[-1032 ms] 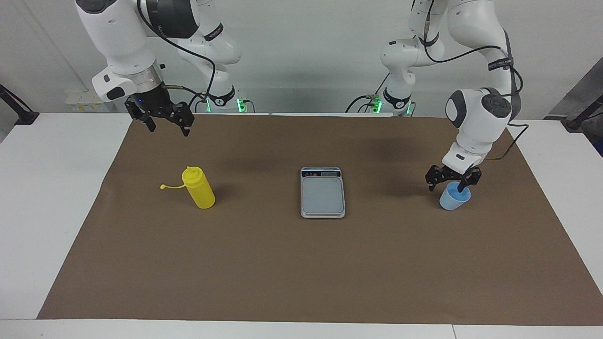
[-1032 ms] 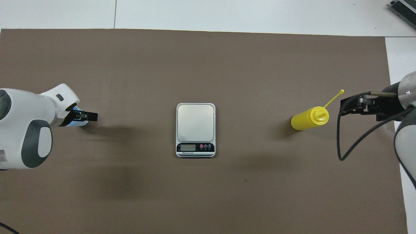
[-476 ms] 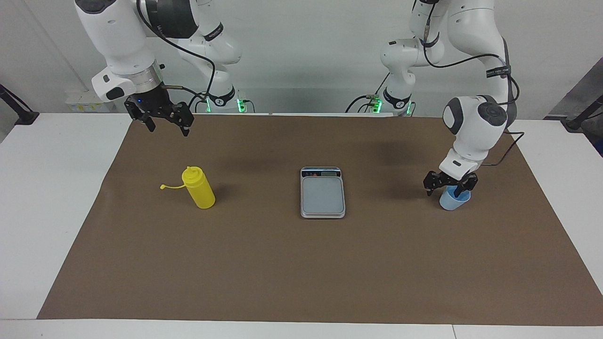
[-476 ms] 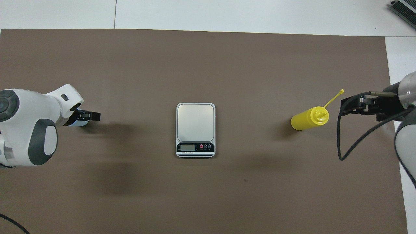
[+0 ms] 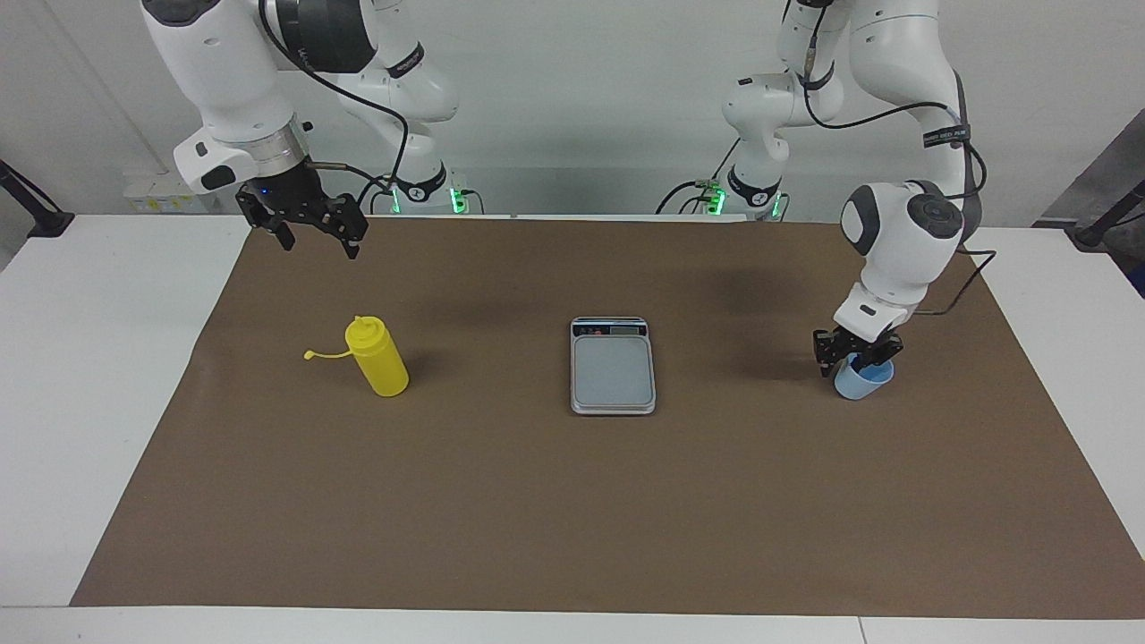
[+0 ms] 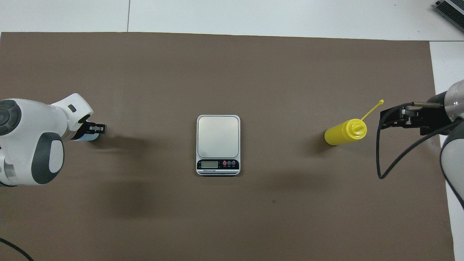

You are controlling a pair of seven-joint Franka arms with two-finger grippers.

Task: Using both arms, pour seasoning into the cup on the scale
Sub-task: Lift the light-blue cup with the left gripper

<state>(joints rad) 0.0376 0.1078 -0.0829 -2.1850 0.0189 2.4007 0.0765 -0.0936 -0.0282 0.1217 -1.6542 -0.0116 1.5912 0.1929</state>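
Observation:
The light-blue cup (image 5: 863,383) stands on the mat toward the left arm's end; in the overhead view only a sliver of the cup (image 6: 86,137) shows under the arm. My left gripper (image 5: 856,356) is down at its rim, still closing on the cup's wall with one finger inside. The yellow seasoning bottle (image 5: 380,362) (image 6: 342,132) stands upright toward the right arm's end, its cap strap sticking out sideways. My right gripper (image 5: 320,248) (image 6: 385,117) hangs open and holds nothing, over the mat beside the bottle. The scale (image 5: 613,367) (image 6: 218,136) lies bare mid-table, display toward the robots.
A brown mat (image 5: 572,501) covers most of the white table (image 5: 80,358). A black cable (image 6: 378,159) loops down from the right arm's wrist. Bare mat lies between the scale and the bottle and between the scale and the cup.
The left gripper sank a little onto the cup and its fingers drew together from wide open to about half open. The right arm, bottle and scale stayed put.

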